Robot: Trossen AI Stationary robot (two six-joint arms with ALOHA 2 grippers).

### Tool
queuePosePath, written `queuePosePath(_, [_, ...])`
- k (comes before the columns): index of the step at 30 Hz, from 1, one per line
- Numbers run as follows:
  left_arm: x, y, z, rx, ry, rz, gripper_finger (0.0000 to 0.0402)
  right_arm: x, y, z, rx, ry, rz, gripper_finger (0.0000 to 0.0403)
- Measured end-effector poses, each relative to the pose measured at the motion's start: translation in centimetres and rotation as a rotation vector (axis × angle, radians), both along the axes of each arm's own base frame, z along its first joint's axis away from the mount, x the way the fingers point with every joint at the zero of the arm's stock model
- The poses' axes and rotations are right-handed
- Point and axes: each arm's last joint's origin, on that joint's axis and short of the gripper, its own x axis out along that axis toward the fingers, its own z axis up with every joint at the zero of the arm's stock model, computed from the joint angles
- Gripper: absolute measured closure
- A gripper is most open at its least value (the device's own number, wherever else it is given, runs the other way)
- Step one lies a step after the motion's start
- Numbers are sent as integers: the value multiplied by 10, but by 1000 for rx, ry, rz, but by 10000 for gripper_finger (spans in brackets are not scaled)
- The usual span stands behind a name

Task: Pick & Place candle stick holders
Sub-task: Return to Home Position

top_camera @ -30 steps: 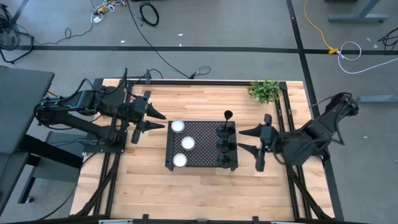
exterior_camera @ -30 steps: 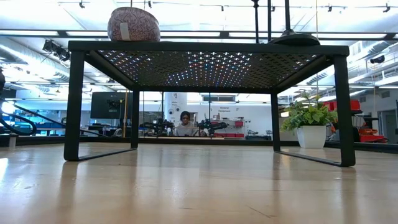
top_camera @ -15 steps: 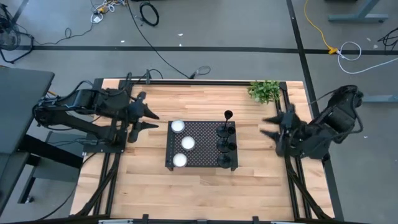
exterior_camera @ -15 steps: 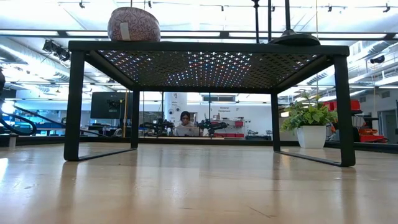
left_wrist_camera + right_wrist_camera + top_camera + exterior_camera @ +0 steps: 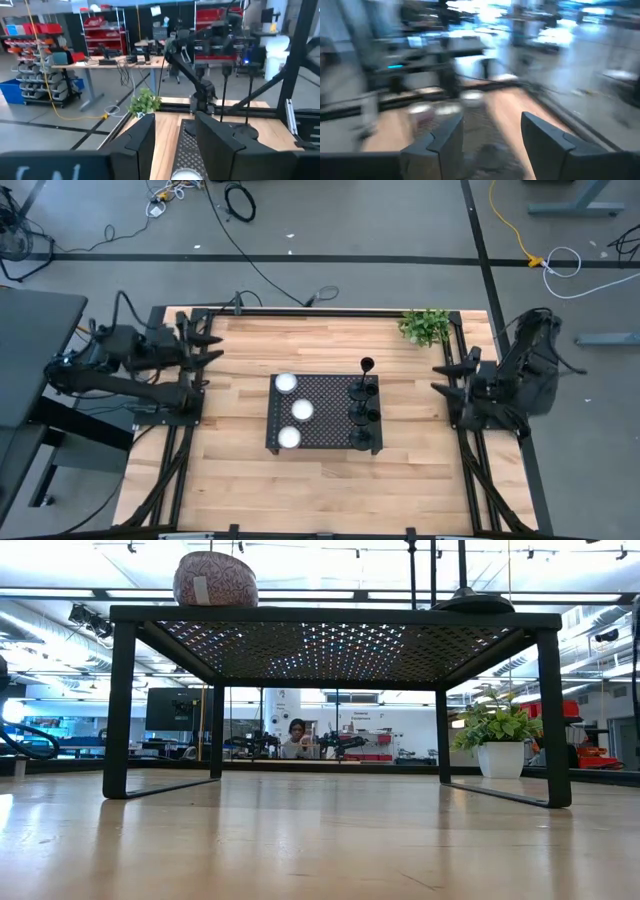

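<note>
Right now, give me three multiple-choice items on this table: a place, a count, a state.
1. Jaws of the left arm and right arm: A shut on a holder B shut on a candle C open, empty.
2. The candle stick holders stand on the shelf: A nearer the left arm B nearer the right arm C mid-shelf.
3. White-topped candles on the shelf: A two B three C five.
Key: 1 C, wrist views show empty gaps; 2 B, their row lies on the right arm's side; 3 B, three white tops show.
</note>
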Motion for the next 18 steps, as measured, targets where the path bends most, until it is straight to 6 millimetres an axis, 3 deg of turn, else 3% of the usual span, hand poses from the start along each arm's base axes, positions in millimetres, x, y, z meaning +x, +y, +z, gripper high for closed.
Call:
queuePosePath(5, [-5,3,-49,-33,-71,89,262,-8,-7,-8,-96,-270,257,207])
queuePosePath(7, [-3,4,-66,-41,-92,148,262,-13,-14,-19,-125,-330,198,207])
queuePosePath(10, [5,7,-91,-41,-81,276,262,-16,-26,-49,-135,-245,-13,207])
queuePosePath(13, [8,10,-106,-45,-111,415,262,-24,-36,-60,-119,-320,44,207])
queuePosePath(15, [13,10,-115,-22,-137,429,262,-30,-46,-67,-73,-332,-9,207])
queuePosePath(18, [16,9,-125,-3,-146,411,262,-27,-44,-77,-109,-294,-51,207])
